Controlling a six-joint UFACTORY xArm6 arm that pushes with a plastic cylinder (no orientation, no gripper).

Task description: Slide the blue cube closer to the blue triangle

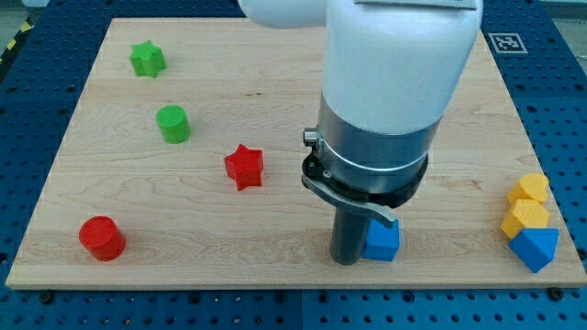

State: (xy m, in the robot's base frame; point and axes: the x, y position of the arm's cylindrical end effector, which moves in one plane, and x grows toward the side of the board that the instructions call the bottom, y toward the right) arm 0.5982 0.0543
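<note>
The blue cube [382, 242] sits near the bottom edge of the wooden board [275, 73], a bit right of the middle. My tip [346, 260] is touching the cube's left side. There are no jaws here, just a dark rod. The blue triangle [536, 248] is far off by the board's right edge, with two yellow blocks [526, 204] stacked close above it. A red star [244, 167], red cylinder [101, 238], green cylinder [172, 124] and green star [147, 60] lie to the left.
</note>
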